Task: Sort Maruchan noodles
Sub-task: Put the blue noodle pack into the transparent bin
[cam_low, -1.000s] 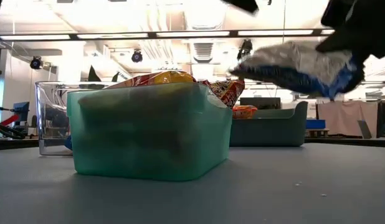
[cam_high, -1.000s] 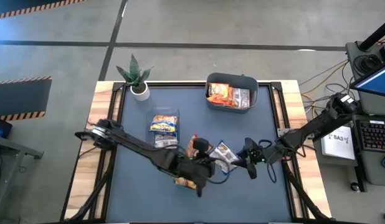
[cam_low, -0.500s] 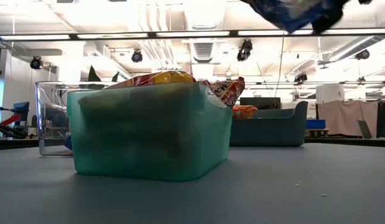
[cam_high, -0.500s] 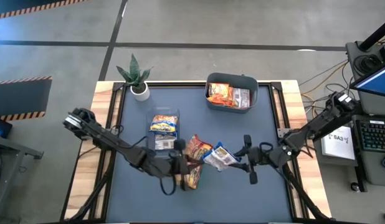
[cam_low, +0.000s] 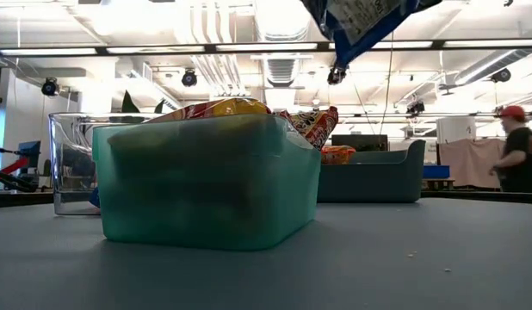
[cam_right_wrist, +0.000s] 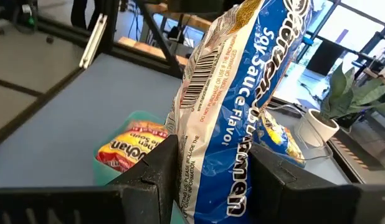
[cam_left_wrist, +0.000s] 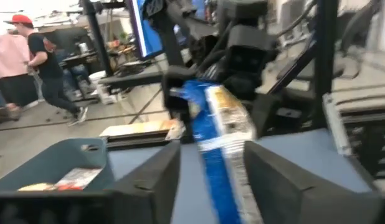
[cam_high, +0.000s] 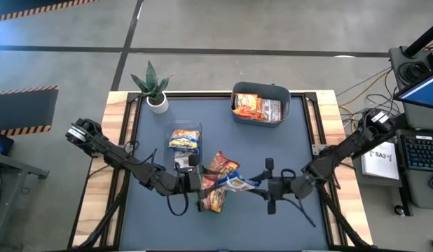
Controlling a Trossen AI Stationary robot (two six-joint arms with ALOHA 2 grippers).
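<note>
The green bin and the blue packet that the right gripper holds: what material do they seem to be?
Green bin: likely translucent plastic with a frosted finish; dark contents show dimly through its wall. Blue packet, in the right gripper: thin glossy plastic film, printed and creased, probably.

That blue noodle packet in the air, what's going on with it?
The right pincer grips the blue-and-white plastic ramen packet above mid-table, over the green translucent plastic bin holding red-and-yellow ramen packets. The left pincer sits by the packet's other end, its fingers apart. A clear bin and a grey-blue bin already hold packets.
</note>
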